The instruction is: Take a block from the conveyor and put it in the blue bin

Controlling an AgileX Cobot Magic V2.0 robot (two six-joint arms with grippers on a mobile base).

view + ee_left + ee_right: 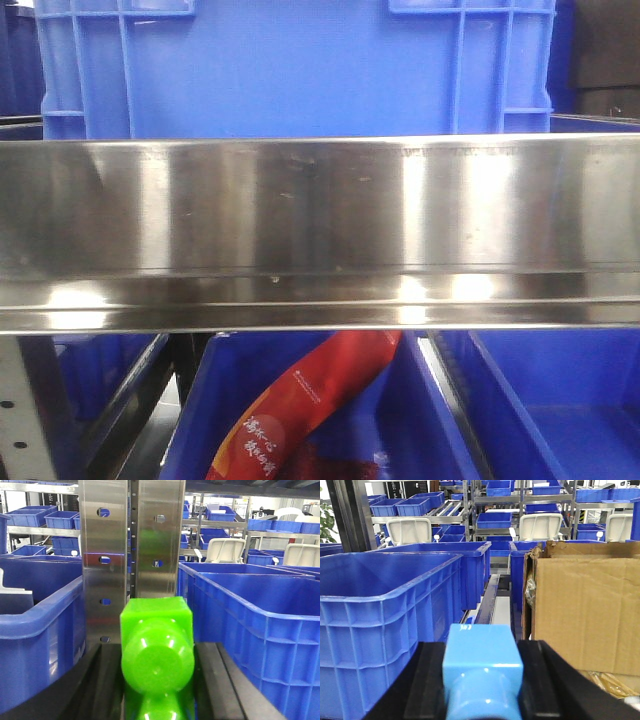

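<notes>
Green block (156, 625) looks rigid, light, glossy | your left pincer (157, 650) clamps its flat sides | right pincer (481, 644) clamps light-blue block (481, 665) likewise

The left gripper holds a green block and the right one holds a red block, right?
Not quite. The right gripper holds a light blue block, not red, as the right wrist view shows. The left gripper does hold a green block.
</notes>
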